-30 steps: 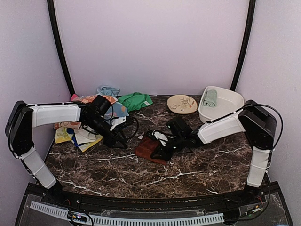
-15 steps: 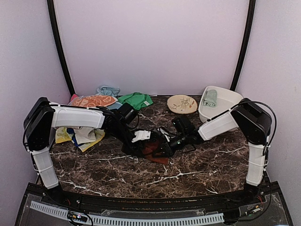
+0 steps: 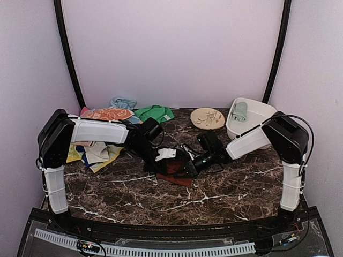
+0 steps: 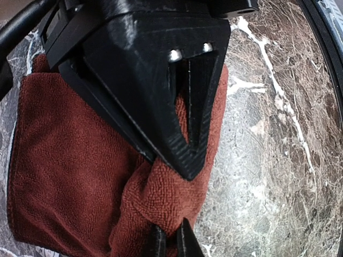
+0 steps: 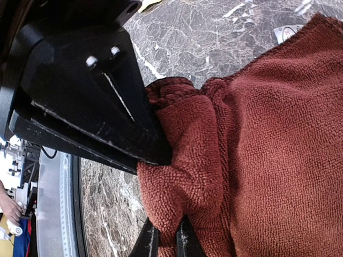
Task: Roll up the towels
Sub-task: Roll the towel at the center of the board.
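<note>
overhead, the left fingers [image 3: 171, 161] and the right fingers [image 3: 185, 167] meet tip to tip at the middle of the dark marble surface [image 3: 225, 187]. both are clenched on the maroon towel [image 3: 176, 176], which lies bunched beneath them. a mint towel [image 3: 239, 111] sits in the white basin [image 3: 260, 120] at the far right, and other coloured towels [image 3: 102, 115] are heaped at the far left.

from the left wrist, the left fingers [image 4: 187, 245] pinch a raised fold of the maroon towel [image 4: 64, 171], and the right fingers [image 4: 161, 96] clamp the same ridge from the opposite side.

from the right wrist, the right fingers [image 5: 186, 242] nip the thick, looped fold of the maroon towel [image 5: 278, 150]. a small white label [image 5: 289, 33] shows at the towel's edge, its print unreadable.
</note>
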You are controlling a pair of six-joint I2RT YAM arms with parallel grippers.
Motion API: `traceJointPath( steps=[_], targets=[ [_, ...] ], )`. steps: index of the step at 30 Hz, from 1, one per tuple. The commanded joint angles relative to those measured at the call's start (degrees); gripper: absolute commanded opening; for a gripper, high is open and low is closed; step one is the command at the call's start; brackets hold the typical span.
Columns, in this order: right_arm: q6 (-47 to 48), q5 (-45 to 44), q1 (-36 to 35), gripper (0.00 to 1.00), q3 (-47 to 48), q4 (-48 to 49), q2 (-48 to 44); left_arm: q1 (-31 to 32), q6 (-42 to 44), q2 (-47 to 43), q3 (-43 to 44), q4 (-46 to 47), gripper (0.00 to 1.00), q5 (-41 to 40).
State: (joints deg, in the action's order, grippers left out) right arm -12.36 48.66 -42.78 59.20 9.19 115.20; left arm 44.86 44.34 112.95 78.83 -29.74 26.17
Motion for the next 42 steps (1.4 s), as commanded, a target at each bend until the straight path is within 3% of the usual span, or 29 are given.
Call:
traceJointPath(
  steps=[1, 6, 16, 18, 21, 25, 28, 35, 42],
  targets=[
    [-3.98, -1.88, -0.11, 0.09, -3.56, -0.77, -0.18, 0.14, -2.29, 2.42, -0.24, -4.29, 0.01, 1.17],
    [-3.86, -1.04, -0.02, 0.07, -2.96, -1.96, 0.56, -0.12, -3.91, 2.59, -0.29, -4.17, 0.27, 1.23],
    [-2.51, -0.91, 0.22, 0.06, -4.81, -2.95, 1.31, -1.61, -2.29, -10.0, -5.14, 1.71, 0.43, 1.76],
    [-2.37, -0.7, 0.32, 0.06, -4.88, -2.91, 1.71, -2.29, -3.95, -12.84, -6.52, 4.84, 0.61, 3.03],
    [-2.34, -0.33, 0.42, 0.05, -4.68, -2.93, 2.04, -2.84, -5.27, -14.55, -8.59, 8.29, 0.69, 5.98],
    [-2.49, 0.23, 0.42, 0.05, -4.55, -2.88, 2.03, -2.65, -3.01, -11.79, -8.72, 5.72, 0.68, 11.09],
    [-2.58, 0.64, 0.42, 0.05, -4.36, -3.23, 2.14, -2.17, -1.27, -7.57, -6.39, 2.9, 0.61, 10.07],
    [-2.77, 0.83, 0.5, 0.05, -3.38, -4.52, 2.72, -1.31, -1.14, -3.73, -4.05, 6.74, 0.6, 7.84],
    [-3.27, 1.77, 0.6, 0.05, -2.86, -4.37, 2.51, -0.65, -2.84, -1.04, -3.51, 8.13, 0.51, 5.72]
  ],
)
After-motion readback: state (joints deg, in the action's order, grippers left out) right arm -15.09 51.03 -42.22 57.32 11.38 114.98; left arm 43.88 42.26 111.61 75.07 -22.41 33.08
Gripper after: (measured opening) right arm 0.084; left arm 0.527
